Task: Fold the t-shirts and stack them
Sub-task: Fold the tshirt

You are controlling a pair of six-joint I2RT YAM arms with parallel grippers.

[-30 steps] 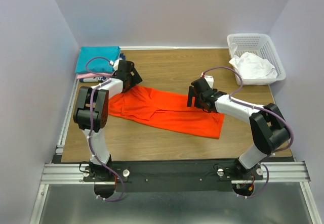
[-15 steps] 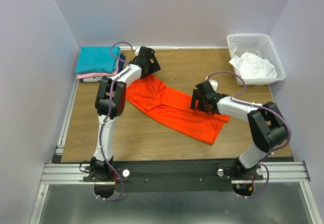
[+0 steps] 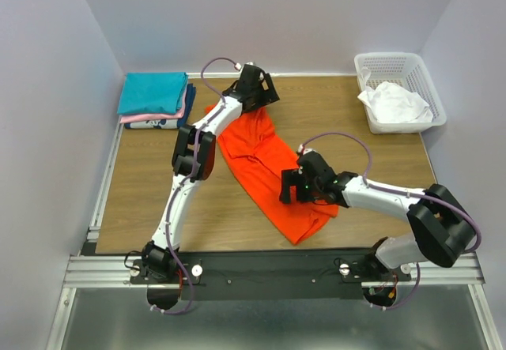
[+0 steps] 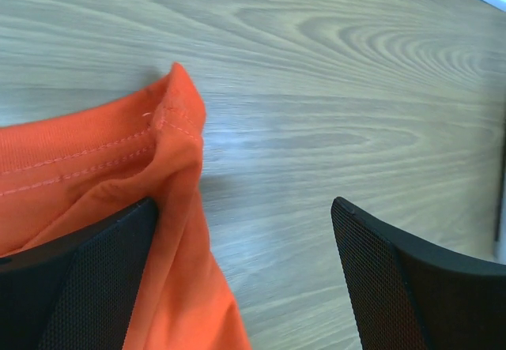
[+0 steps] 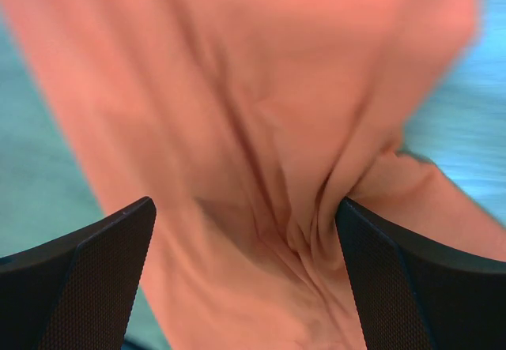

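Observation:
The bright orange-red t-shirt (image 3: 257,148) lies folded into a long strip on the wooden table, running from the far middle toward the near edge. My left gripper (image 3: 257,89) is at its far end. In the left wrist view (image 4: 243,208) the jaws stand wide open, and the shirt's stitched hem (image 4: 79,152) lies against the left finger. My right gripper (image 3: 292,186) rests on the near part of the strip. In the right wrist view (image 5: 245,204) its jaws are open, with wrinkled orange cloth (image 5: 237,89) bunched between them.
A folded stack with a teal shirt (image 3: 154,91) over pink and navy ones sits at the back left corner. A white lattice basket (image 3: 399,65) at the back right holds a crumpled white shirt (image 3: 395,103). Walls enclose the table.
The orange shirt has swung from lying across the table to lying nearly lengthways. My left gripper moved right and farther back with its end. My right gripper moved nearer and left.

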